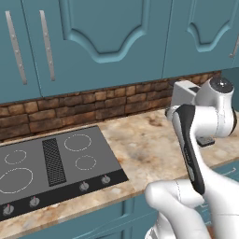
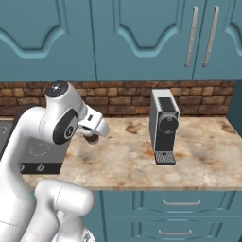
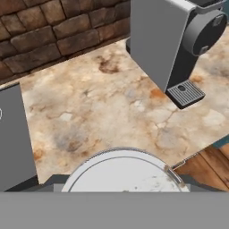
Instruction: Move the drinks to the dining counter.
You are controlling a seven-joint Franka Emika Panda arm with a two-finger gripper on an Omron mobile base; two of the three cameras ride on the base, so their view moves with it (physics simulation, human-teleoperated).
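here | coffee machine near counter back edge | stovetop left

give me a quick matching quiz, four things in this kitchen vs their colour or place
Things:
1. coffee machine
2. stovetop
3. backsplash
4. cabinets

Descriptions:
A. teal doors above the counter
B. brown brick
C. grey box standing on the marble, right of the arm
D. dark glass panel with white rings, set into the counter

Pairs: 1-C, 2-D, 3-B, 4-A
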